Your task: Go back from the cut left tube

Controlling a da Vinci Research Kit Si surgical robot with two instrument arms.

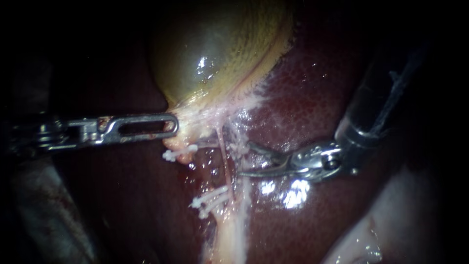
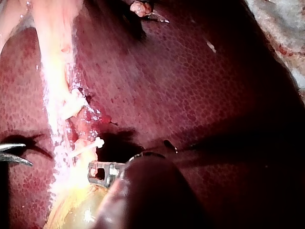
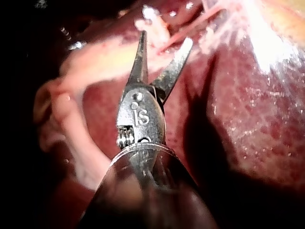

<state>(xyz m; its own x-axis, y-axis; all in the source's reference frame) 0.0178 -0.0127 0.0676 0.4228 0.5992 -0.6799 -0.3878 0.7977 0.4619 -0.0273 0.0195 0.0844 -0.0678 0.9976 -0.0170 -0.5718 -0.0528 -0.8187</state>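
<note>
The yellow-green gallbladder [image 1: 210, 54] lies on the dark red liver [image 1: 312, 88]. My left instrument [image 1: 172, 128] comes in from the left, its slotted jaws shut on the pale neck of the gallbladder [image 1: 188, 124]. The left tube is cut: one white-clipped stump [image 1: 180, 153] sits under those jaws, the other clipped stump [image 1: 210, 198] lies lower down. A thin pink tube [image 1: 223, 151] runs whole beside them. My right instrument [image 1: 245, 159] has its blades open just right of that tube, holding nothing. The right wrist view shows the blades [image 3: 165, 38] apart, short of the tissue.
A pale strand of tissue [image 1: 229, 230] runs down from the clips. Whitish tissue [image 1: 371, 234] lies at the lower right. In the left wrist view the clips [image 2: 86, 147] lie ahead of my left instrument [image 2: 97, 171], and the right instrument's blade tips [image 2: 12, 152] show beside them.
</note>
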